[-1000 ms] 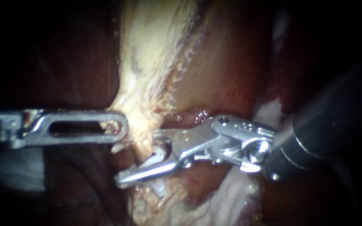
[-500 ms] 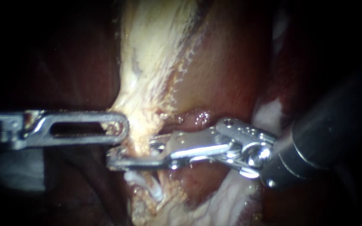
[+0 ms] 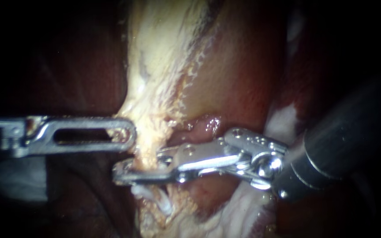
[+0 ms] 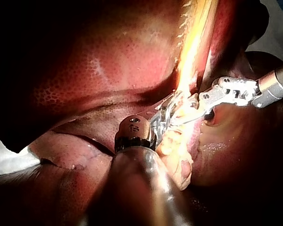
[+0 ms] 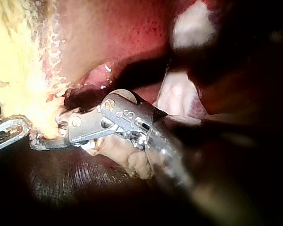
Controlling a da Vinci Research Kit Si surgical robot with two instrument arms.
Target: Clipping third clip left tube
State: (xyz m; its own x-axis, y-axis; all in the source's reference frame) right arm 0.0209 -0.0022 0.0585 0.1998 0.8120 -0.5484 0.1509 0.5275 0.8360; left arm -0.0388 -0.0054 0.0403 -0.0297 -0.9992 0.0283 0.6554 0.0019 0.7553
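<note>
I see dark red, glossy liver (image 3: 243,66) spreading beyond my right instrument (image 3: 126,169), with 1 small white patch of tissue (image 3: 283,121) just beside its wrist joint. A pale grey-white sheet of cloth (image 3: 12,180) lies under my left instrument (image 3: 126,134), near its shaft. Ahead of that instrument the liver surface looks finely speckled.

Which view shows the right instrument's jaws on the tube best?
The endoscope view: the right instrument lies side-on, jaws shut across the tube. In both wrist views pale tissue partly hides them.
</note>
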